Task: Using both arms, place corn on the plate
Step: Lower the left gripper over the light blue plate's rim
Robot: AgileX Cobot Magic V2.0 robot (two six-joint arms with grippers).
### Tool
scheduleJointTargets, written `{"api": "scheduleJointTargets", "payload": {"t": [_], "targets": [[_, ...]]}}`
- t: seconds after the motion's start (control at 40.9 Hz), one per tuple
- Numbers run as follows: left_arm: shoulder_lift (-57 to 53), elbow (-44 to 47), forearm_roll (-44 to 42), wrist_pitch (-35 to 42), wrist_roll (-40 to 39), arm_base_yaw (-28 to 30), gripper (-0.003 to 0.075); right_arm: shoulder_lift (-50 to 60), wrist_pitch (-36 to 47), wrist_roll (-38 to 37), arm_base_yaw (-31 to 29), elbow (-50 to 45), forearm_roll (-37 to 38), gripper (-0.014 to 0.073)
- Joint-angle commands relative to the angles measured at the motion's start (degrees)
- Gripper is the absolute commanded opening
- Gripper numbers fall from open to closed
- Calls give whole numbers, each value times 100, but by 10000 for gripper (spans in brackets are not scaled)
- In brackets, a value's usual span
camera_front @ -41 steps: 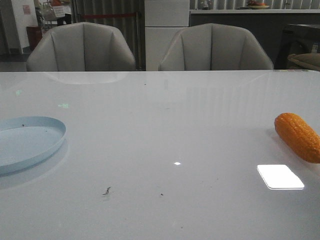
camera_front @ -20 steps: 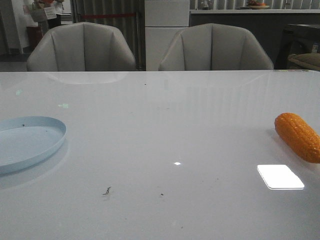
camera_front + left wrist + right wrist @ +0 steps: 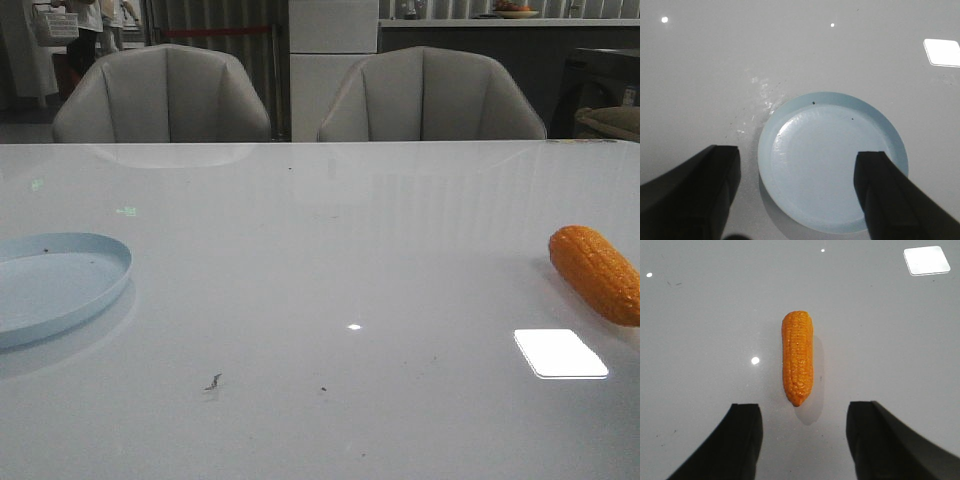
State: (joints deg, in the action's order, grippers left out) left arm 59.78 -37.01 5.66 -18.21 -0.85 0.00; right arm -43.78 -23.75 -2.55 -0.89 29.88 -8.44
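Observation:
The orange corn (image 3: pixel 598 273) lies on the white table at the right edge of the front view. The pale-blue plate (image 3: pixel 60 285) sits at the left edge, empty. Neither arm shows in the front view. In the left wrist view my left gripper (image 3: pixel 797 167) is open and empty, hovering above the plate (image 3: pixel 832 160), which lies mostly between its fingers. In the right wrist view my right gripper (image 3: pixel 804 417) is open and empty above the table, the corn (image 3: pixel 798 356) lying lengthwise just beyond the gap between the fingers, its pointed tip toward them.
Two grey chairs (image 3: pixel 165 95) stand behind the table's far edge. A bright lamp reflection (image 3: pixel 560 353) and small dark specks (image 3: pixel 213 381) mark the glossy tabletop. People move in the far left background.
Nothing on the table has moved. Only the people in the far left background have shifted.

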Motion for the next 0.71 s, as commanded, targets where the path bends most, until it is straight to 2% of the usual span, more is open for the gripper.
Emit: {"api": "scheduleJointTargets", "payload": {"t": [0.0,0.147,0.366,0.684], "targets": [[337,-654,227,-137,-50,251,540,-8,368,11,-15,186,-11,487],[1252,-1590,225,-799,-50,545,540,-8,323,11,-15,186,-11,487],[2656,-2590,225,-1722,-50,533,540,-8,317,11,-15,186,-11,487],[4100,-2903,225,-1855,-50,533,515,-8,258,11,-15,186,-11,487]]}}
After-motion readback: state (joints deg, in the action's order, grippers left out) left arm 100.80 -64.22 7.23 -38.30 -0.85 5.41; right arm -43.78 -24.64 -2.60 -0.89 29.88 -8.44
